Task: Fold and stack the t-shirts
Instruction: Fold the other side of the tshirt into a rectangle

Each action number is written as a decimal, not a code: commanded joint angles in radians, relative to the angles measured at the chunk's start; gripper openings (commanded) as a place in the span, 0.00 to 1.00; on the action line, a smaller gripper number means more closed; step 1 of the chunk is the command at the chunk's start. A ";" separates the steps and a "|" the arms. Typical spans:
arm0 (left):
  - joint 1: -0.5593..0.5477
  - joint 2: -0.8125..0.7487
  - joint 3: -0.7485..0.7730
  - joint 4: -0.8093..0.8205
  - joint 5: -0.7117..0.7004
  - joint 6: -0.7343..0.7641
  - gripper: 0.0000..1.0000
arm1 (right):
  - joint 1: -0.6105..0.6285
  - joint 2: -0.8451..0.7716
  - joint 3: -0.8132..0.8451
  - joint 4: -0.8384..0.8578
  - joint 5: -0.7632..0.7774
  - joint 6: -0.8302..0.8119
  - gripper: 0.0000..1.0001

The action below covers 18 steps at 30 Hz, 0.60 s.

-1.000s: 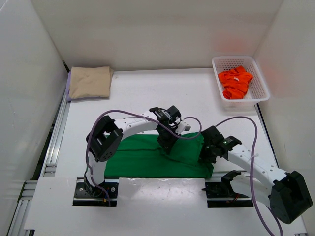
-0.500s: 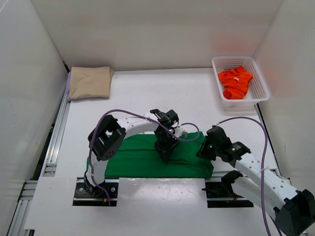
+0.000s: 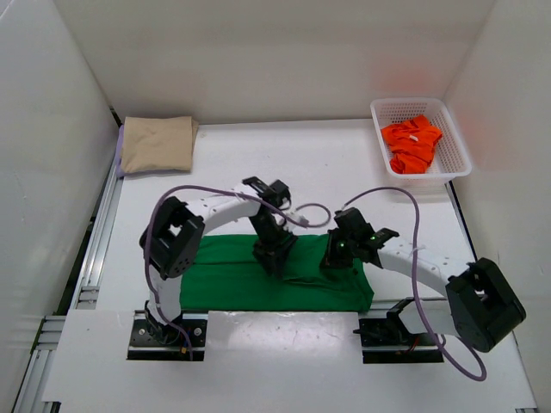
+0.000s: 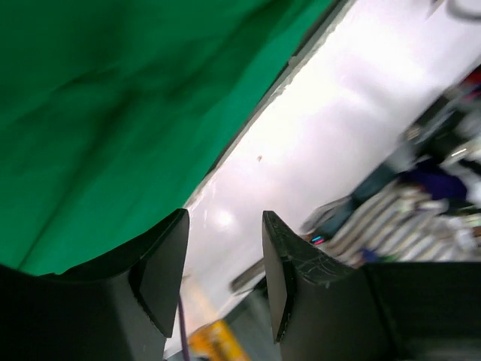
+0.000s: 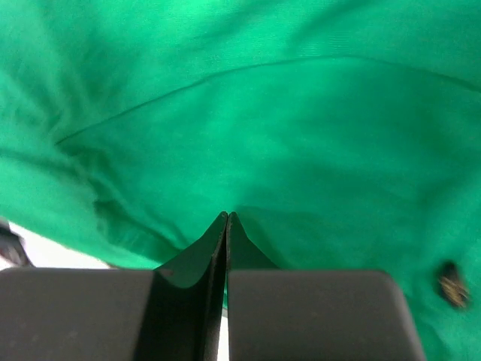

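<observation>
At the near edge of the bench (image 3: pixel 344 172), the green t-shirt (image 3: pixel 224 280) lay spread as a wide band just beyond the 2 arm bases, its long side running left to right. Both arms bent down over it. The left end effector (image 3: pixel 274 256) sat over the middle of the shirt; in its wrist view the 2 fingers (image 4: pixel 161 274) stood apart with nothing between them, bare bench showing through the gap and green cloth to one side. The right end effector (image 3: pixel 337 255) was down on the shirt's right part, which lay rumpled there. Its fingers (image 5: pixel 192 263) were pressed together, and their tips met at a small pucker of green cloth, which they appeared to pinch. Farther back, at the far left corner, the tan t-shirt (image 3: pixel 157 143) lay folded into a square, with a lavender t-shirt (image 3: pixel 120 144) showing as a thin sliver under its left edge. At the far right stood a white lattice basket (image 3: pixel 456 146), with the orange-red t-shirt (image 3: pixel 411 144) bunched inside.
</observation>
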 commanded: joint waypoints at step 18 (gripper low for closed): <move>0.687 -0.305 -0.259 0.118 -0.278 0.008 0.56 | 0.271 -0.033 -0.039 -0.050 0.000 -0.153 0.00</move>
